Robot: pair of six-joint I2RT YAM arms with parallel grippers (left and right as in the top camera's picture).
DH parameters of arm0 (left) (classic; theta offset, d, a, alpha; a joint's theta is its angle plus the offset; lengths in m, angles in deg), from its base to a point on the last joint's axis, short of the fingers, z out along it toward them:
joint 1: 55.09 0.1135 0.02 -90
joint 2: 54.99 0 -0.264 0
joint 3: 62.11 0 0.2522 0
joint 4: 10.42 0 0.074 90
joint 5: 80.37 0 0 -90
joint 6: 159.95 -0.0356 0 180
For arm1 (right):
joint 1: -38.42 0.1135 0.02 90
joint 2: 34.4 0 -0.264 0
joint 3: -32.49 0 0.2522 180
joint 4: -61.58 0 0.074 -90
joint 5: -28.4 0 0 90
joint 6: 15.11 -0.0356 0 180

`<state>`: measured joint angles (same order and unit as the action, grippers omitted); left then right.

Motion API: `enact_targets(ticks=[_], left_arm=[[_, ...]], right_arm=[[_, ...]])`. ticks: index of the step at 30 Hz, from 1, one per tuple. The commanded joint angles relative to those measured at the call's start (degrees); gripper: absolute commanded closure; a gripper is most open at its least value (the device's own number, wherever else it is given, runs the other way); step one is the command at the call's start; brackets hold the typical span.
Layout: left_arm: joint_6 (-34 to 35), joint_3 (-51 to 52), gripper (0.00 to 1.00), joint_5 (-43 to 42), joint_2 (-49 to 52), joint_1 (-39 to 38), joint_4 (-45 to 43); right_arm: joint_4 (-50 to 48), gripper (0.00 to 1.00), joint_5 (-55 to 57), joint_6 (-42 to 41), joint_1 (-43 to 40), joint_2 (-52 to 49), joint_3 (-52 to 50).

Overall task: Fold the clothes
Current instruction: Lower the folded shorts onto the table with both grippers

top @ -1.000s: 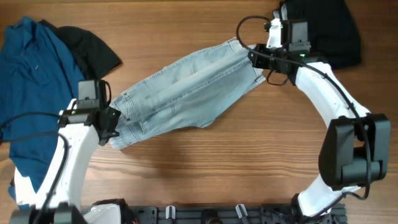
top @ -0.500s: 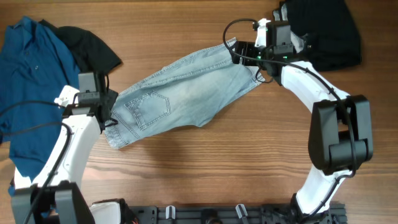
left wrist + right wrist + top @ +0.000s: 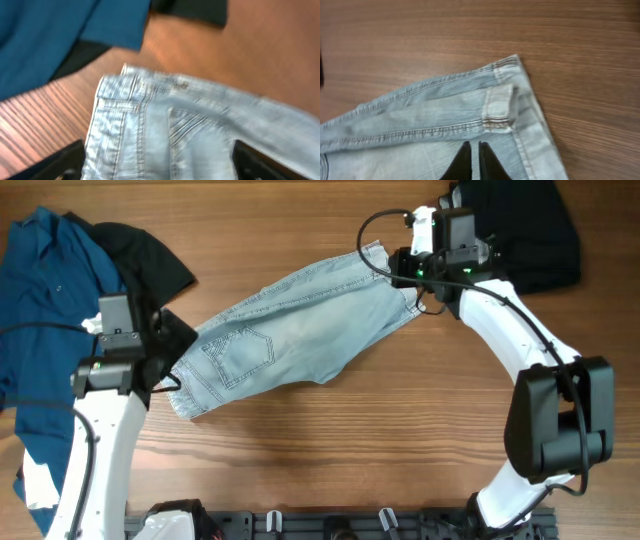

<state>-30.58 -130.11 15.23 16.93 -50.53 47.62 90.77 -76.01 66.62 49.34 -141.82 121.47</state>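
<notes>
The pale denim shorts (image 3: 290,330) lie flat and diagonal across the table, back pocket up. My left gripper (image 3: 166,348) hovers at their lower-left end. In the left wrist view it is open (image 3: 160,170), its fingers (image 3: 60,162) wide apart at the frame's bottom corners, with the shorts (image 3: 200,130) spread beneath them. My right gripper (image 3: 396,268) is at the upper-right end. In the right wrist view its tips (image 3: 475,160) are shut together over the shorts (image 3: 420,120), just short of a small stitched loop (image 3: 497,107). Nothing shows pinched between them.
A royal-blue shirt (image 3: 45,310) lies crumpled at the left with a black garment (image 3: 150,260) on its upper edge, close to my left arm. Another black garment (image 3: 530,230) sits at the back right, behind my right arm.
The shorts have dropped from both grippers and now lie flat with the pocket showing. My left arm has risen. The right gripper has shut again.
</notes>
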Motion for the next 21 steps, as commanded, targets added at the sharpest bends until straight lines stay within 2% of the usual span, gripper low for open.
enact_targets(ticks=[1, 2, 4, 14, 21], left_arm=[[-1.64, 2.78, 0.31, -3.3, 5.35, 0.04, 0.07], [-1.66, 2.78, 0.35, -3.48, 7.19, 0.04, -0.02], [-1.66, 2.78, 0.37, -3.48, 10.16, 0.04, -1.05], [-1.66, 2.78, 0.3, -3.48, 18.1, 0.04, -4.35], [-1.66, 2.78, 0.28, -3.45, 18.12, 0.04, -6.88]], right_arm=[[0.46, 0.96, -0.66, 0.85, 1.73, -3.72, 0.66], [0.48, 0.96, -0.66, 0.79, 1.92, -4.13, 0.68], [0.48, 0.96, -0.46, 0.79, 2.4, -5.55, 0.66], [-0.92, 0.96, -0.48, 0.79, 2.43, -12.26, 0.66], [-10.95, 0.96, -0.46, 0.76, 2.43, -16.55, 0.68]])
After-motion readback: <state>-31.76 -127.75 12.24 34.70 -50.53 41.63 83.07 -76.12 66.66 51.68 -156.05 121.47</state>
